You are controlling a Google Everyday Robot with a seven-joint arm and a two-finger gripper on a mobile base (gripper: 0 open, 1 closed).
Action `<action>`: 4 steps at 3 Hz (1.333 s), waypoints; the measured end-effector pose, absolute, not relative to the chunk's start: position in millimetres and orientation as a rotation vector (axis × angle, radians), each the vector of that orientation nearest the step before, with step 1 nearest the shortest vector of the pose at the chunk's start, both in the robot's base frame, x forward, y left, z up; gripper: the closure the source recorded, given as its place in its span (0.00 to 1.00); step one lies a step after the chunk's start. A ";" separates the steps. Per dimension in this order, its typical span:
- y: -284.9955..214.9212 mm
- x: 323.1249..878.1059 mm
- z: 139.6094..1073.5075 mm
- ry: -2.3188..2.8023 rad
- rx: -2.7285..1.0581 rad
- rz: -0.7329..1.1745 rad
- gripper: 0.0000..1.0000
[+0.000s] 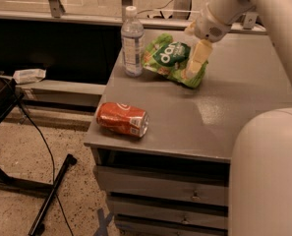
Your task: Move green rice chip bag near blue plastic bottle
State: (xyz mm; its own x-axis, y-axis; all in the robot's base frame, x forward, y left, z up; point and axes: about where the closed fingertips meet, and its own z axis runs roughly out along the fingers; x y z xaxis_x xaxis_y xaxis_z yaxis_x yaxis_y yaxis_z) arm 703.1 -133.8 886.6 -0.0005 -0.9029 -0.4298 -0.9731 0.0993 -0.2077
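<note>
With the chip bag [167, 56] let go at its right edge by the gripper [193, 68], just right of the water bottle [132, 43], a gentle withdrawal was advised, the bottle left unnudged.

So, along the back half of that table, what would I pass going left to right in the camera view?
First the blue plastic bottle → green rice chip bag → the robot's hand, at the bag's right end. The orange soda can lies nearer the front, outside this row.
</note>
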 end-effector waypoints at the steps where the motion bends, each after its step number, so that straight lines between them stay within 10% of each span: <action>1: -166.1 687.3 919.3 1.920 -1.744 0.160 0.00; 4: -287.6 614.9 971.7 2.238 -1.400 -0.057 0.00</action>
